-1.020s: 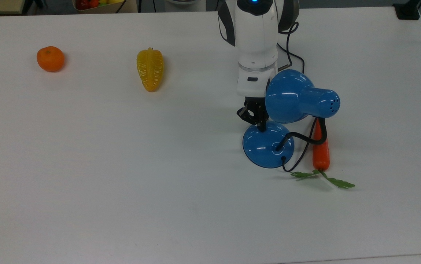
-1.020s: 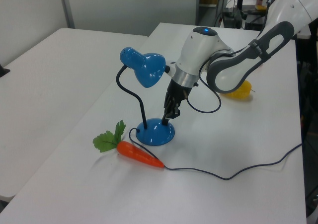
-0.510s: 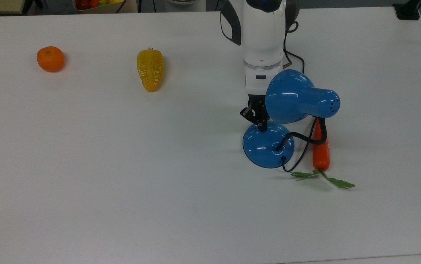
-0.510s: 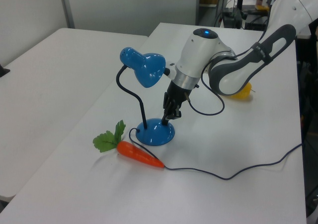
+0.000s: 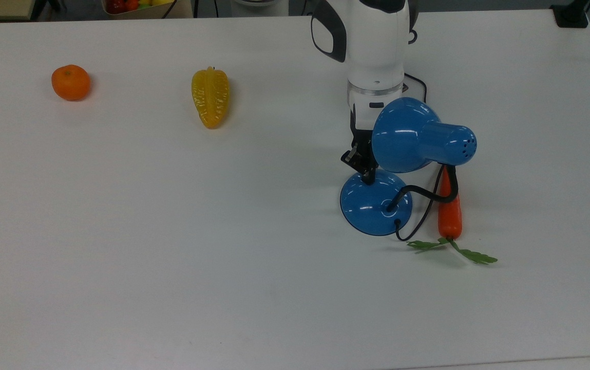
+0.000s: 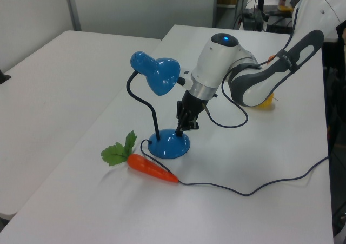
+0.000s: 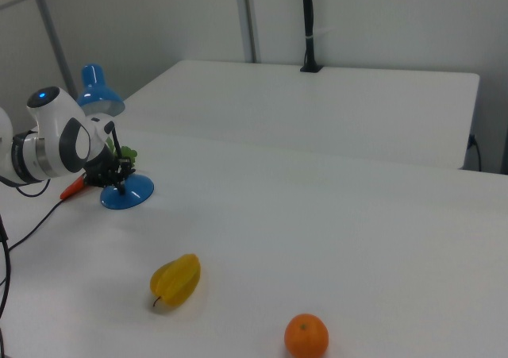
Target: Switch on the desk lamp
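**Gripper on the lamp base, at the switch**

Going left to right across the top view: an orange [image 5: 70,82] sits far to the top view's left, a yellow starfruit [image 5: 210,97] lies to its right, and both are well apart from the work. Next comes the arm, reaching down from the far edge of the table [image 5: 171,288], then the lamp [image 5: 418,136], and last a carrot [image 5: 450,213] with green leaves lying just beside the lamp base on the top view's right.

The lamp stands upright on its round blue base [image 5: 372,205], with the black gooseneck bending up to the shade, which points toward the arm. A black cord [image 6: 254,189] trails off across the table in the left view.

The gripper [image 5: 367,177] points down at the far edge of the base, its tip touching or almost touching the dome there. The fingers look drawn close together into 1 narrow point rather than spread, and they hold nothing. The shade gives no sign of light.

The step in hand appears to be the press on the switch, which the gripper tip hides. The next move likely calls for a short, firm push straight down, with the tip kept centred so it does not slip off the glossy dome or shove the light base sideways toward the carrot.
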